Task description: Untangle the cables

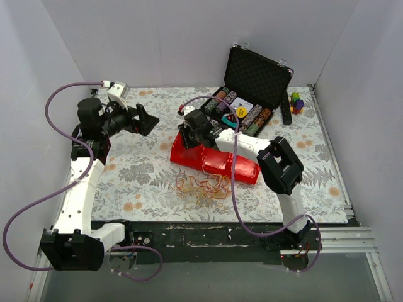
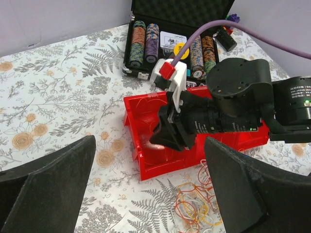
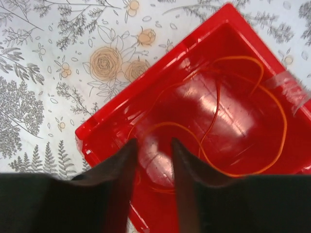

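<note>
Over the red bin (image 3: 97, 130), the right tool (image 3: 153, 143) hangs with fingers slightly apart, gripping nothing. Only its own wrist camera shows the orange cables (image 3: 285, 126) looped on the bin floor just beyond its tips. The overhead view adds what that camera misses: the cable tangle (image 1: 203, 185) on the counter (image 1: 145, 171), in front of the bin and that tool. The left tool (image 2: 149, 141), spread wide and empty, faces it from well apart.

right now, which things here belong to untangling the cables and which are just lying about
Job: tangled cables on the table; orange cable in the red bin.
Lying about: poker chip case; coloured blocks.
</note>
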Controlling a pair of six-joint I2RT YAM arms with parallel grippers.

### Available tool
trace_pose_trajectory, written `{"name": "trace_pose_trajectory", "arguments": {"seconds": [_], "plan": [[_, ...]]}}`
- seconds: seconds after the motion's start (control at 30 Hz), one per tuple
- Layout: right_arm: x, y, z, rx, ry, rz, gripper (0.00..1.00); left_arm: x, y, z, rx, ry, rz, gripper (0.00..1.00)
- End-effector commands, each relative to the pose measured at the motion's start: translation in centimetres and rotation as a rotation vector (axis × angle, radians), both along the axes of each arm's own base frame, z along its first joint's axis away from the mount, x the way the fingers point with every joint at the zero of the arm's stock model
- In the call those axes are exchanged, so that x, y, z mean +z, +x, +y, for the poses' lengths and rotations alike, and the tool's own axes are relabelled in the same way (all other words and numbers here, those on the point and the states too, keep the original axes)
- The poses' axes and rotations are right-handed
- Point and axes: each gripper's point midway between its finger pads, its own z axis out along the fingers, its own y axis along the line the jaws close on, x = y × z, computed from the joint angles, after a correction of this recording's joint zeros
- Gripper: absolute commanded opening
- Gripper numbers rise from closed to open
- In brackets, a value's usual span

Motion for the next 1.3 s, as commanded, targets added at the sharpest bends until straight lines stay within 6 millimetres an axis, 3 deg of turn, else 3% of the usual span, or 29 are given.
{"name": "trace_pose_trajectory", "arguments": {"seconds": [0.0,0.13,0.3,0.43,0.53,0.7,0.83,1.03,1.27], "plan": [[1.4,-0.6,-0.1,-0.006,0.04,0.021,0.52,0.2,-1.1,-0.3,-0.037,0.012,-0.017,0.96],[3.9,-2.0,-0.2,0.0,0.099,0.034,0.68,-0.1,-1.4,-0.7,-0.091,0.031,-0.023,0.98],[7.8,-3.7,-1.0,0.005,0.153,0.025,0.71,-0.2,-2.6,-1.6,-0.188,0.057,-0.031,0.98],[9.3,-5.6,-3.1,-0.017,0.163,0.038,0.71,-1.4,-4.5,-2.4,-0.302,0.088,-0.019,0.96],[10.0,-7.0,-5.1,-0.042,0.157,0.046,0.69,-4.3,-6.5,-3.4,-0.399,0.133,0.026,0.96],[11.2,-9.6,-9.2,-0.087,0.187,0.005,0.66,-12.5,-10.6,-6.2,-0.572,0.292,0.155,0.96],[11.6,-11.2,-11.7,-0.123,0.205,-0.02,0.66,-16.8,-11.2,-7.7,-0.652,0.351,0.249,0.95],[13.1,-12.3,-13.2,-0.139,0.255,-0.051,0.63,-20.4,-8.4,-8.0,-0.662,0.412,0.307,0.87],[13.2,-12.6,-13.5,-0.14,0.265,-0.052,0.61,-23.0,-9.2,-9.4,-0.734,0.412,0.386,0.79]]}}
